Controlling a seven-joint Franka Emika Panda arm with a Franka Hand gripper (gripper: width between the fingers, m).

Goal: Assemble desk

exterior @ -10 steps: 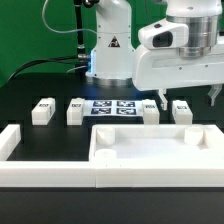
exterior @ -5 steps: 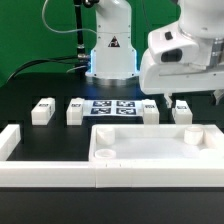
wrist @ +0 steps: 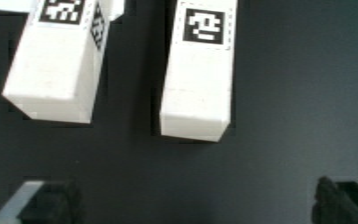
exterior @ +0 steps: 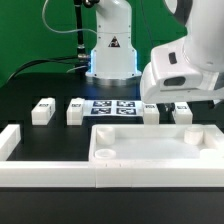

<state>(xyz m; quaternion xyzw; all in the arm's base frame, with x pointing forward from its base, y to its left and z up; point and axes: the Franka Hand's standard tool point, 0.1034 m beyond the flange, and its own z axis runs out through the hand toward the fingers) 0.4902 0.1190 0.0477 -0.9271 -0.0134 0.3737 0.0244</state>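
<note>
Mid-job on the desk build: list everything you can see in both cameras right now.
desk panel: one, white, raised rim, flat on the table near the front.
leg posts: four, white, tagged, lying in a row behind the panel; two towards the exterior view's left, two towards its right.
rail: one, white, long and low, along the front, with a side piece running back at the exterior view's left.
marker board: one, white with black tags, between the two pairs of posts.
table: one, black.
backdrop: green, behind the table.
robot base: one, white, behind the marker board.
gripper: one, open, empty, above two posts.
</note>
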